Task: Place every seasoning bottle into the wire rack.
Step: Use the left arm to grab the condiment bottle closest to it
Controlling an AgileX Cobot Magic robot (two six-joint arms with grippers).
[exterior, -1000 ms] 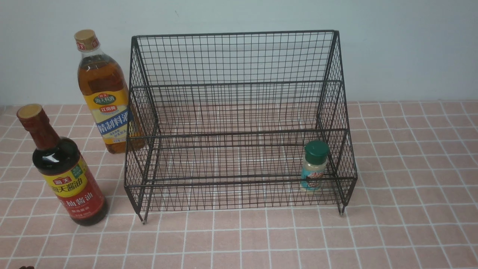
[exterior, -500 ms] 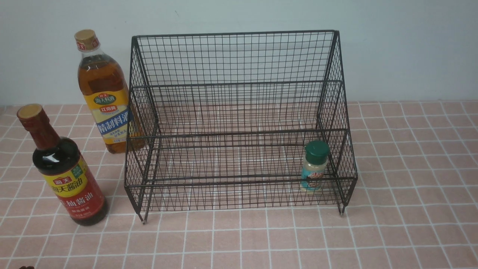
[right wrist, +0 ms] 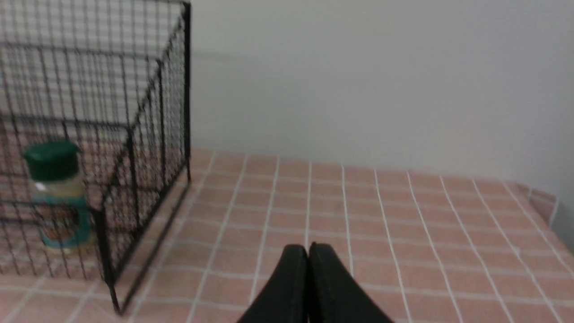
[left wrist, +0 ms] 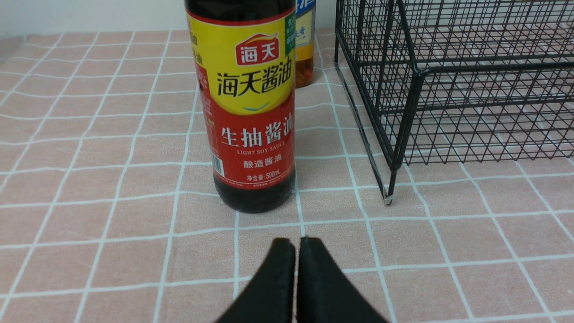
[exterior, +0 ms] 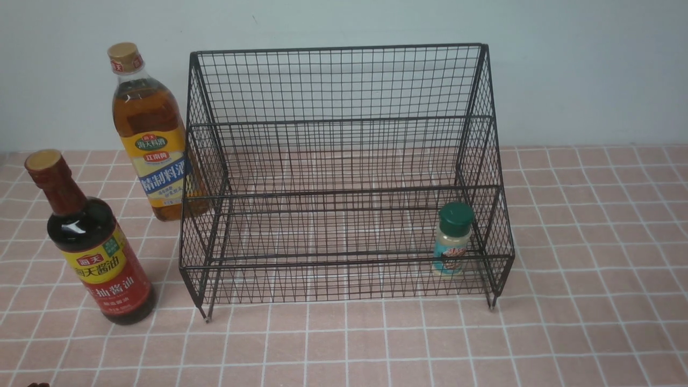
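Observation:
The black wire rack [exterior: 344, 118] stands in the middle of the tiled cloth. A small green-capped shaker [exterior: 453, 238] sits upright in its lower tier at the right end, also seen through the mesh as the shaker [right wrist: 56, 193]. The tall amber bottle [exterior: 148, 134] stands outside the rack's left side. The dark soy bottle [exterior: 94, 244] stands nearer, front left, upright on the cloth. My left gripper [left wrist: 296, 244] is shut and empty, a short way in front of the soy bottle [left wrist: 246, 103]. My right gripper [right wrist: 308, 250] is shut and empty, to the right of the rack [right wrist: 134, 134].
A pale wall runs behind the rack. The pink tiled cloth [exterior: 591, 269] stretches to the right of the rack and along the front. The table's right edge [right wrist: 549, 206] shows in the right wrist view.

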